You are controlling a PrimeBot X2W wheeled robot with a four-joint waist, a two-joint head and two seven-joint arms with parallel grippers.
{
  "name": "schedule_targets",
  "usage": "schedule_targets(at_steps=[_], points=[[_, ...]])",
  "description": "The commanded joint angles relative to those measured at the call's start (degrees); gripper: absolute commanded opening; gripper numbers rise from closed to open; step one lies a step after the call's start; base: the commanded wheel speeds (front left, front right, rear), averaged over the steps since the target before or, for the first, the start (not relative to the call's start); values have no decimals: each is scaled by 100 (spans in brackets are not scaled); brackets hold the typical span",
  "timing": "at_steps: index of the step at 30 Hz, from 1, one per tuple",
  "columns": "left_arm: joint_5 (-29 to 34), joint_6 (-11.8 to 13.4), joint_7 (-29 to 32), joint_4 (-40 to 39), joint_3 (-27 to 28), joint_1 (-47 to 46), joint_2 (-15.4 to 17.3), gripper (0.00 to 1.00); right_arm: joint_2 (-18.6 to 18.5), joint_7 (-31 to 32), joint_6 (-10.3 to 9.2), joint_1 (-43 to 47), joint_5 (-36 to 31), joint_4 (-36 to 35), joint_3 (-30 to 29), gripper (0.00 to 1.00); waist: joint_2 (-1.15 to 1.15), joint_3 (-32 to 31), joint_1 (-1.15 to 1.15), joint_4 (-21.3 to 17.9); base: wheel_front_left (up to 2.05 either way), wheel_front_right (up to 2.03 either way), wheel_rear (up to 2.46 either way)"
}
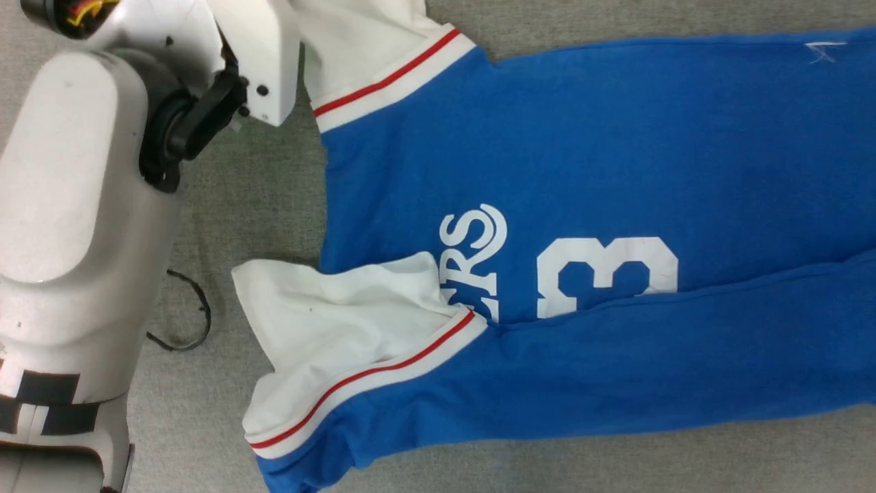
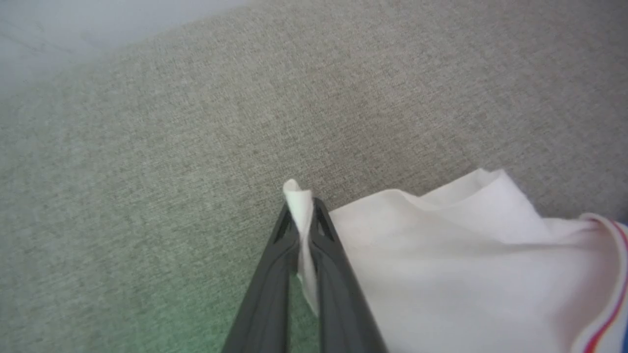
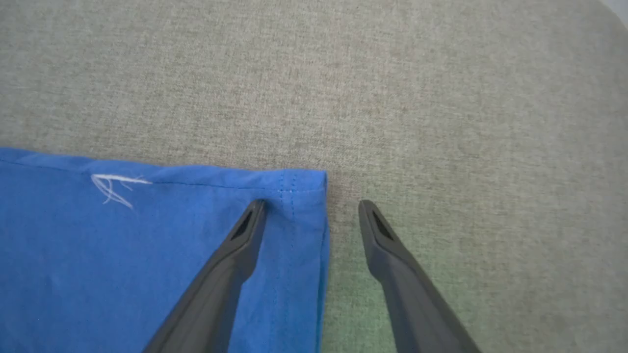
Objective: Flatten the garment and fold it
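Grey woven cloth (image 1: 260, 205) covers the surface, and on it we see the garment (image 1: 602, 137) spread out, its near side folded up over part of the white chest numerals. Our left gripper (image 2: 301, 215) is pinched tight on the edge of a white sleeve (image 2: 441, 260). Our right gripper (image 3: 312, 206) stands wide apart at the blue hem corner, 1 finger over the garment, the other over bare cloth, gripping nothing.
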Motion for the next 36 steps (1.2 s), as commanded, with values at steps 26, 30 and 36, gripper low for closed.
schedule_targets(at_steps=[26,30,36], points=[[99,81,-2119,-415,419,519,163,0,-8,-1351,-10,1,-38,507,217,0,0,-860,0,167,0,0,0],[172,185,-2443,-918,472,1181,304,0,69,-1658,-10,411,52,421,193,0,0,-1230,0,195,0,0,0],[193,491,-2718,-2047,517,2574,421,0,179,-2026,-10,1267,170,148,12,0,0,-1723,0,280,0,0,0]])
